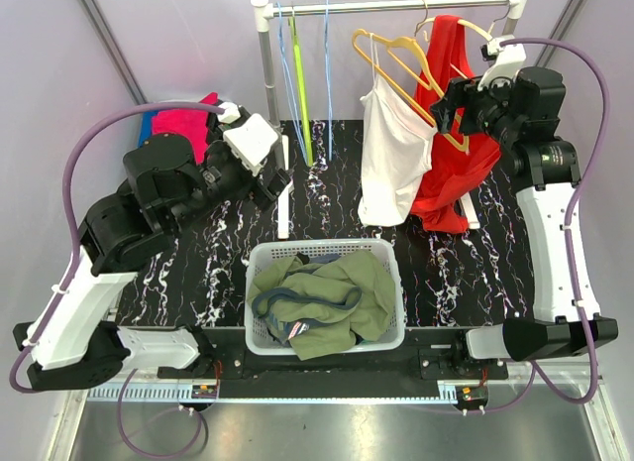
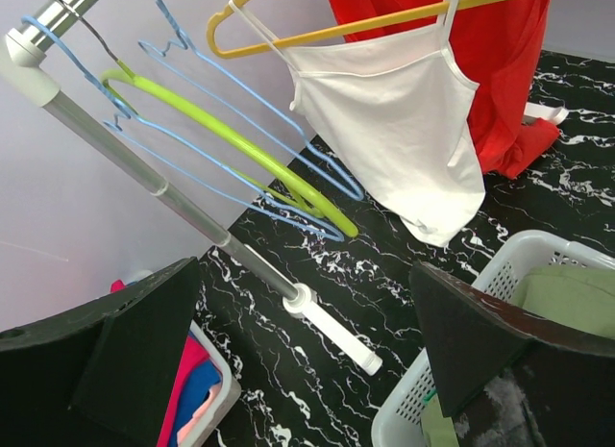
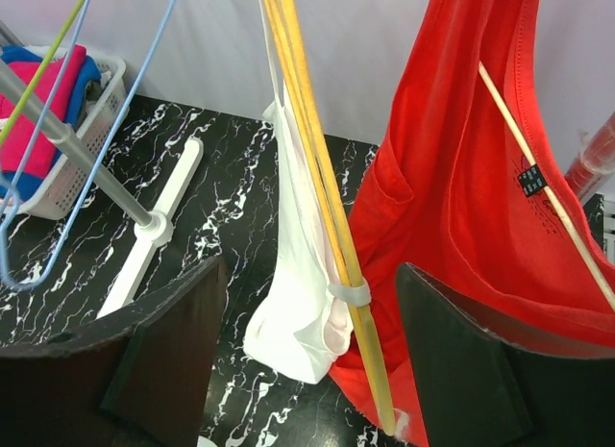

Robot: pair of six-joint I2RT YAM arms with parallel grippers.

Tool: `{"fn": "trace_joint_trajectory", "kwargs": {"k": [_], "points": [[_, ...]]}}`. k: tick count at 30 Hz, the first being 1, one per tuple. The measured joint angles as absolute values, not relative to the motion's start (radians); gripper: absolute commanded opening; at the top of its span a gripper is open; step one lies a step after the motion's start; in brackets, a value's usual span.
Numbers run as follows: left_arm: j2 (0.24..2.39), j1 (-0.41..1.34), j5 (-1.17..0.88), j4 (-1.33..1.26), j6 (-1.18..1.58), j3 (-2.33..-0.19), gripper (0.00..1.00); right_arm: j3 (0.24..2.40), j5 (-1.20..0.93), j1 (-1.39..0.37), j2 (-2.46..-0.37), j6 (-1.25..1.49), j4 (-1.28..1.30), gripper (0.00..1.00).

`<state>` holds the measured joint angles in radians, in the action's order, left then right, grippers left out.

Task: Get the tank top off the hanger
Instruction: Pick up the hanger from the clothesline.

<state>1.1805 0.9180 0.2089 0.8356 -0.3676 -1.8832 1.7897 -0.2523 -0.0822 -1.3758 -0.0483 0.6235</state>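
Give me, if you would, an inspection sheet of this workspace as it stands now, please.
Surface: black marbled table; no spill seen.
Job's things: white tank top hangs on a yellow hanger from the rail, with a red top hanging beside it.
Clutter: empty green and blue hangers on the rail; white basket holding an olive garment; second basket of pink and blue clothes at far left.
Grippers: left gripper open, away from the rack; right gripper open, the hanger bar between its jaws, not clamped.
Cables: purple cables loop outside both arms; no snag seen.
Surroundings: pale walls; nothing else seen.
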Motion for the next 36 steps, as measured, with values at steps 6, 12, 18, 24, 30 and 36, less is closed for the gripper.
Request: {"fn": "trace_joint_trajectory", "kwargs": {"k": [6,12,18,24,30,36], "points": [[1.171,0.918,0.202,0.837,-0.365,-1.878,0.99,1.771,-0.283,-0.08,-1.378,-0.048,0.594,0.69],[1.171,0.918,0.195,0.837,-0.365,-1.878,0.99,1.75,-0.338,-0.073,-1.409,-0.044,0.56,0.42],[1.171,0.918,0.191,0.837,-0.365,-1.879,0.99,1.738,-0.376,-0.066,-1.438,-0.028,0.542,0.27],[1.174,0.917,0.187,0.836,-0.365,-1.892,0.99,1.731,-0.388,-0.065,-1.439,-0.021,0.516,0.21],[1.174,0.915,0.18,0.836,-0.366,-1.9,0.99,1.699,-0.405,-0.065,-1.439,-0.002,0.461,0.0],[1.174,0.912,0.163,0.836,-0.374,-1.9,0.99,1.618,-0.402,-0.064,-1.393,0.03,0.371,0.0]]}}
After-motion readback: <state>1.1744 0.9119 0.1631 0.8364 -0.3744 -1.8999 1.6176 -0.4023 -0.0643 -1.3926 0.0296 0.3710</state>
